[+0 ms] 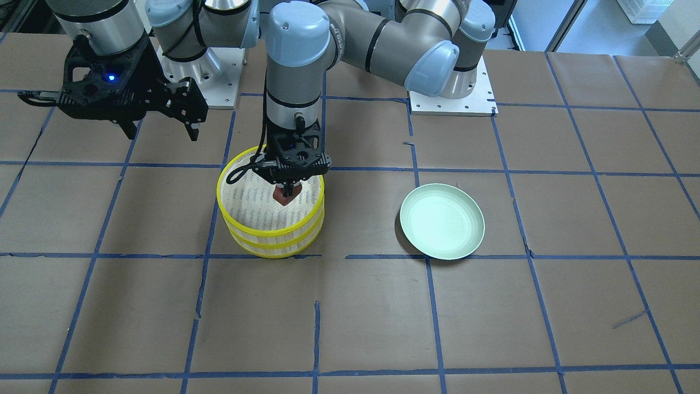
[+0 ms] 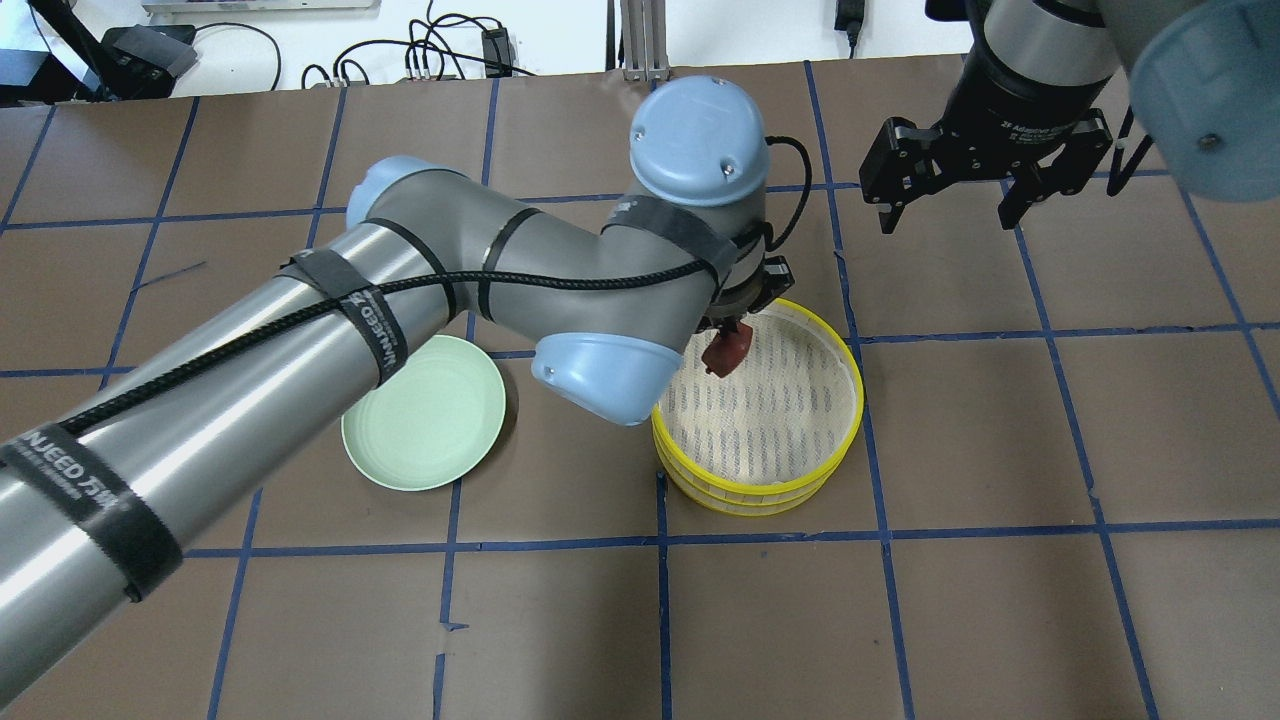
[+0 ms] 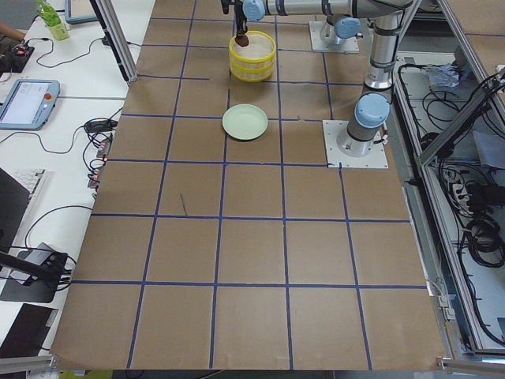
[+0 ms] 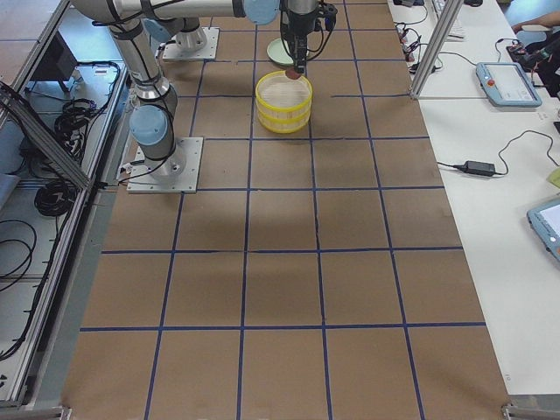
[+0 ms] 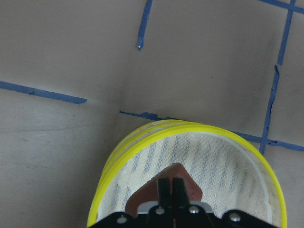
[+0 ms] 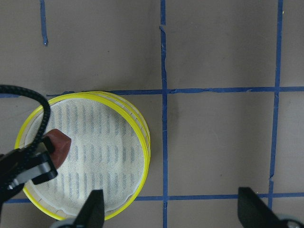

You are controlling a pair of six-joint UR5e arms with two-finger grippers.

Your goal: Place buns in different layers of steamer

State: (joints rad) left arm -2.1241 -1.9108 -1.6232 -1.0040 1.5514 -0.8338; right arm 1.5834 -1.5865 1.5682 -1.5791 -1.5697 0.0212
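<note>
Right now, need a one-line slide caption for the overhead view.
Left claw holds the reddish-brown bun over the two-tier steamer; right claw hangs open, green plate alongside.

Big brown paper-covered table (image 3: 252,260) with a blue tape grid (image 3: 252,284). Long white desk (image 3: 75,79) runs just beside it, holding a grey tablet-like pendant (image 3: 28,103), black cables (image 3: 96,125) and a green plastic bottle (image 3: 50,20).

One camera looks down over my shoulders; another faces me from across the table (image 1: 350,306) (my left side falls on its right there). Two sit far back at the table's ends, looking along it. My wrist cameras stare straight down from close above. All six catch the steamer (image 1: 262,232); only the fixed four share the green plate (image 1: 442,228).
</note>
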